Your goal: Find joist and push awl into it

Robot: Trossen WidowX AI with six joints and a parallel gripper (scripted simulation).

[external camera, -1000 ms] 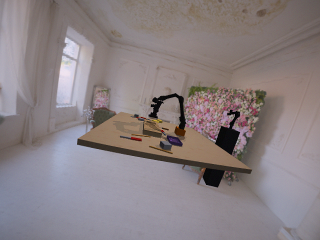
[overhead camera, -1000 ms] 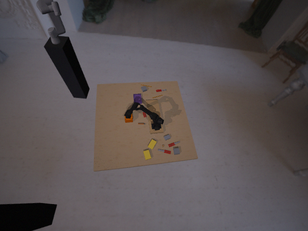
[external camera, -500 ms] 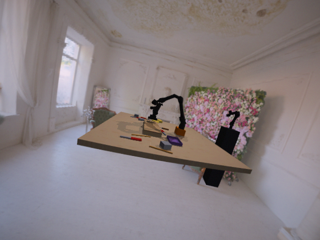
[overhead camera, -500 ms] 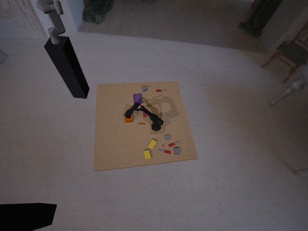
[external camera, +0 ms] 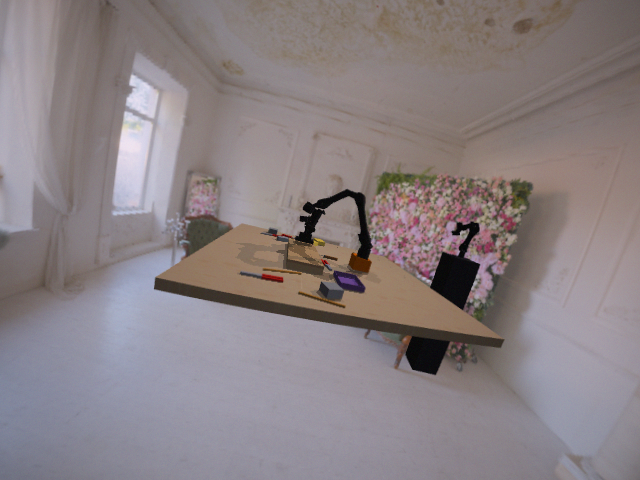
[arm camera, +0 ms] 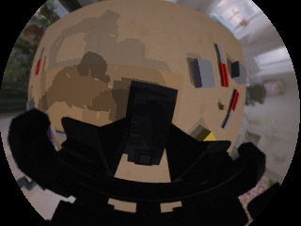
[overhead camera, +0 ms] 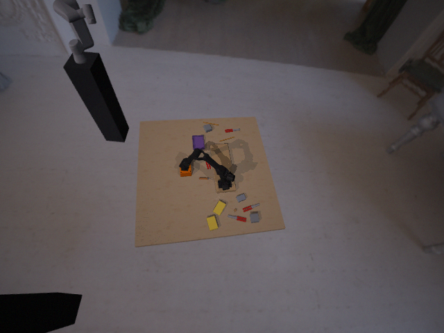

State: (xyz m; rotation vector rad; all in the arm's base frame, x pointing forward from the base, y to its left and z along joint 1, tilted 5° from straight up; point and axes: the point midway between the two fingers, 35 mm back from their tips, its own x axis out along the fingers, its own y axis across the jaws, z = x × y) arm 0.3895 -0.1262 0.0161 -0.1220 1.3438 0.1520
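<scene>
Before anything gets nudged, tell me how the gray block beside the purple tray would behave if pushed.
The gray block looks boxy and flat-sided, so it would probably slide rather than roll. Sitting low and broad, it seems unlikely to tip. Its crisp edges suggest something stiff.

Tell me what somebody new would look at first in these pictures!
Probably the black robot arm, bending from its orange base over the raised wooden panel, its gripper open and empty. Next, maybe the bright purple tray near that base, and the big wall of pink flowers behind the table.
</scene>
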